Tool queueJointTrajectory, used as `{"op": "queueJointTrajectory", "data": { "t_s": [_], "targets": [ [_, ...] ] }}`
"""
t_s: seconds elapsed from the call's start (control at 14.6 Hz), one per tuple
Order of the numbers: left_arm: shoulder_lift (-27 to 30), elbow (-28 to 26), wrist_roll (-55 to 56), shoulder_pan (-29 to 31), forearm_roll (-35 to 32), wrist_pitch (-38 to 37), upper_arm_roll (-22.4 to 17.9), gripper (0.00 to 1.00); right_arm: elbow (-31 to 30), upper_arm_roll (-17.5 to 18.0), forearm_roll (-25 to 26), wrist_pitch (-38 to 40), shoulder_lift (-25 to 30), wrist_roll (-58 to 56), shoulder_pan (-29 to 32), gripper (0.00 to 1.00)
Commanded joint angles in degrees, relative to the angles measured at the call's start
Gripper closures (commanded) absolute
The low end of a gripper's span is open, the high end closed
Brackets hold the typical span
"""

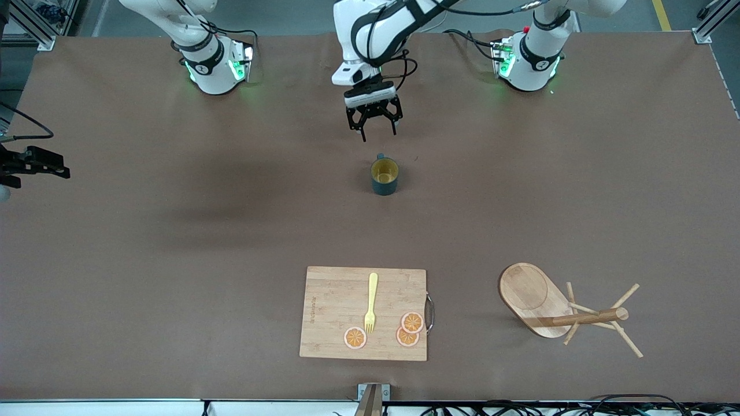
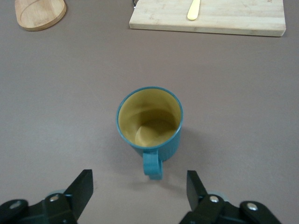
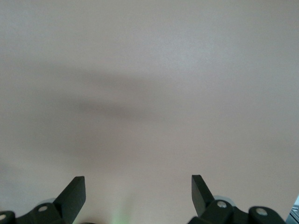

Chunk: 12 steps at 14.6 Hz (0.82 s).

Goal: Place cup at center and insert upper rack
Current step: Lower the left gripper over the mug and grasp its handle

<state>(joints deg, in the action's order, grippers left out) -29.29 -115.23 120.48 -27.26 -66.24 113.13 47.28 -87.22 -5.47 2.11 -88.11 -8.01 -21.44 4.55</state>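
The dark teal cup (image 1: 384,176) stands upright near the middle of the table, showing its yellow inside (image 2: 149,121). Its handle points toward my left gripper (image 1: 373,118), which hangs open over bare table just short of the handle (image 2: 138,173), holding nothing. The upper rack (image 1: 555,309), a light wooden mug tree, lies on its side near the front edge toward the left arm's end. Its oval base (image 2: 39,14) is tipped up and its pegs are splayed. My right gripper (image 3: 138,179) is open over bare brown table, with nothing between its fingers.
A bamboo cutting board (image 1: 364,312) lies nearer the front camera than the cup. On the board are a yellow fork (image 1: 371,300) and three orange slices (image 1: 407,329). The board's edge (image 2: 210,21) shows in the left wrist view. Cables run along the front edge.
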Motion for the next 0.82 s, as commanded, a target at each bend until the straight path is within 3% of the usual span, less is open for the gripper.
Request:
{"op": "queueJointTrajectory", "data": {
  "t_s": [0.0, 0.34, 0.48, 0.76],
  "targets": [
    [-4.36, 2.20, 4.48, -1.03, -4.42, -3.26, -0.17, 0.14, 3.11, 0.54, 0.44, 1.80, -0.86, 1.66, 0.46, 0.00],
    [-8.32, 4.83, 12.66, -9.89, -7.68, -4.85, -8.59, 0.15, 4.17, 0.72, -0.88, 6.45, -0.34, 1.93, -0.16, 0.00],
    [-8.41, 5.27, 13.20, -13.41, -7.68, -4.85, -12.38, 0.22, 3.99, 0.63, -0.88, 6.46, 0.10, 1.93, -0.07, 0.00],
    [-8.41, 5.19, 13.37, -13.87, -8.55, -4.85, -13.09, 0.33, 3.64, 0.63, -0.88, 8.21, 2.73, 4.55, -0.07, 0.00]
  ]
}}
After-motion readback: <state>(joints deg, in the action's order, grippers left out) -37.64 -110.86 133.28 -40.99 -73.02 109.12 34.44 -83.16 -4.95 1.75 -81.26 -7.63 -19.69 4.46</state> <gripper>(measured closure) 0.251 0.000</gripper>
